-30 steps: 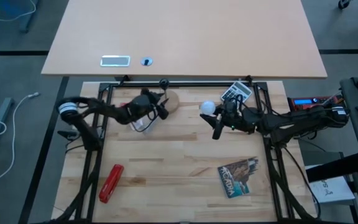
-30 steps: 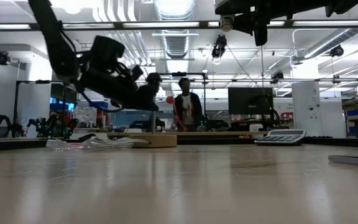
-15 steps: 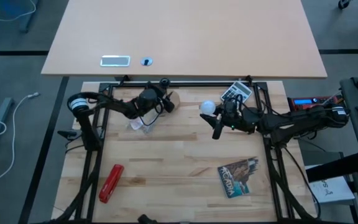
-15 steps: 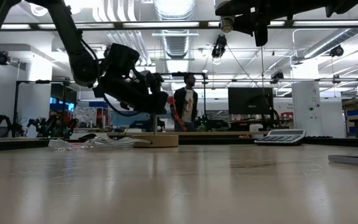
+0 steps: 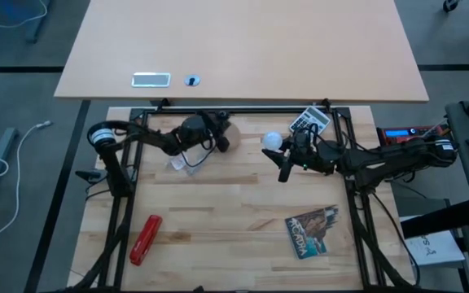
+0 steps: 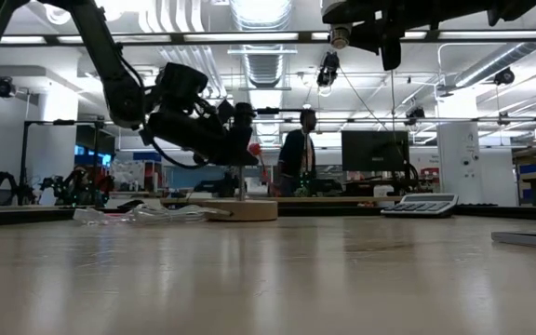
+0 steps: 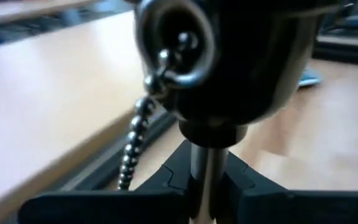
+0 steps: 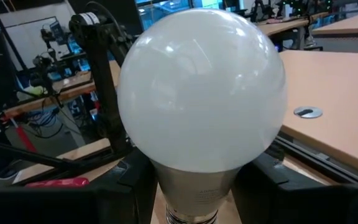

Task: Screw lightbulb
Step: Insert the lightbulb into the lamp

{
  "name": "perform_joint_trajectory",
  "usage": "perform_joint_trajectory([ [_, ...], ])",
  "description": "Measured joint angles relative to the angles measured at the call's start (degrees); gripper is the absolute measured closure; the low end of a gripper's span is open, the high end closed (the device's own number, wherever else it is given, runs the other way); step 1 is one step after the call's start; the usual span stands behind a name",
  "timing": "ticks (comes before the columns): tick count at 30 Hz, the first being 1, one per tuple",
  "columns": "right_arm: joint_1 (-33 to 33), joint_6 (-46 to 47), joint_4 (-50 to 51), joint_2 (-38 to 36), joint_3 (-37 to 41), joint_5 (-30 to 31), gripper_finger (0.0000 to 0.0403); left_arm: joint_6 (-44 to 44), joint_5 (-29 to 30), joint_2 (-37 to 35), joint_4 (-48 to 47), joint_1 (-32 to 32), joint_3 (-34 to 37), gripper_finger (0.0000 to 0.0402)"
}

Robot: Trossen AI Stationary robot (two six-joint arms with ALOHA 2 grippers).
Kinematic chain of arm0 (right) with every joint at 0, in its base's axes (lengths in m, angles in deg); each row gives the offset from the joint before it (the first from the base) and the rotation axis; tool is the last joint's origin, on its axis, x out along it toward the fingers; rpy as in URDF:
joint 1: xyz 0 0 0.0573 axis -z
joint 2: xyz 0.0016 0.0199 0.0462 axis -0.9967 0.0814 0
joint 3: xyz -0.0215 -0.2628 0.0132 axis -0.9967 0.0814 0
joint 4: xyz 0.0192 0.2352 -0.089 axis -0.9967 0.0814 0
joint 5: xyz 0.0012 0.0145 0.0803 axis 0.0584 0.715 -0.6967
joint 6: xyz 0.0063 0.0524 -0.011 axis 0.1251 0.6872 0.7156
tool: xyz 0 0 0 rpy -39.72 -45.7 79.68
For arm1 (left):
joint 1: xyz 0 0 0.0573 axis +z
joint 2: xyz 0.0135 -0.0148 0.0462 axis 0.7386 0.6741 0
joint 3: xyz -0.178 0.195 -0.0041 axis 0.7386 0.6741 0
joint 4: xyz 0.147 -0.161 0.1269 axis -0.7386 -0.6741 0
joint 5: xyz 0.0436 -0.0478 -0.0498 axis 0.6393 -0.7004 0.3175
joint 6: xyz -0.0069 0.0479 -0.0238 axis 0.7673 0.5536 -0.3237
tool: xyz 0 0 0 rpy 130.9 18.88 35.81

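Landmark: wooden disc base (image 5: 225,133) with its black upright socket (image 6: 242,149), at the back of the table (image 5: 218,220).

Nearest, front side well away from the disc: red tool (image 5: 145,238) on the left-arm side, printed booklet (image 5: 313,230) on the right-arm side.

Clear plastic wrapper (image 5: 182,162) lies just in front of the disc toward the left arm.

Left gripper (image 5: 218,137) sits over the disc, fingers (image 7: 173,180) closed around the socket's thin metal stem (image 7: 205,177); bead chain (image 7: 131,149) hangs beside it.

Right gripper (image 5: 285,148) is off to the disc's right-arm side, raised, clamped on the lightbulb (image 8: 201,93) by its lower neck, white globe pointing up, clearly apart from the socket.

Calculator (image 5: 309,120) lies behind the bulb near the back rail.

Person (image 6: 298,154) stands in the room beyond.
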Motion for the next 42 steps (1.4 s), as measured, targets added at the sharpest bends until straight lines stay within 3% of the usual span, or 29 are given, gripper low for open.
perform_joint_trajectory([
  [4, -0.3, 0.1, -0.5, 0.0, 0.0, 0.0, 0.0247, -3.7, -5.4, 0.0, -0.4, -1.2, -0.1, 0.038],
  [10, -0.3, -0.7, -1.3, 0.7, 0.0, 0.0, 0.0247, -6.7, -6.3, -0.5, -0.4, -5.6, 0.1, 0.0378],
  [20, -0.4, -1.4, -6.4, 4.3, 0.0, -3.1, 0.0247, -7.2, -1.4, -0.5, -0.6, -14.5, 0.1, 0.0374],
  [24, -0.4, -2.3, -7.0, 5.0, 0.0, -3.0, 0.0247, -9.2, 2.1, -0.5, -1.2, -16.3, 0.2, 0.0335],
  [32, -0.4, -5.4, -13.0, 8.0, 0.0, -3.1, 0.0247, -8.8, 2.2, -1.4, -1.9, -17.2, 0.3, 0.0253],
  [42, 2.8, -5.0, -20.8, 12.6, 0.0, -4.6, 0.0247, -8.9, 2.7, -9.7, -16.6, -17.2, 0.2, 0.0195],
])
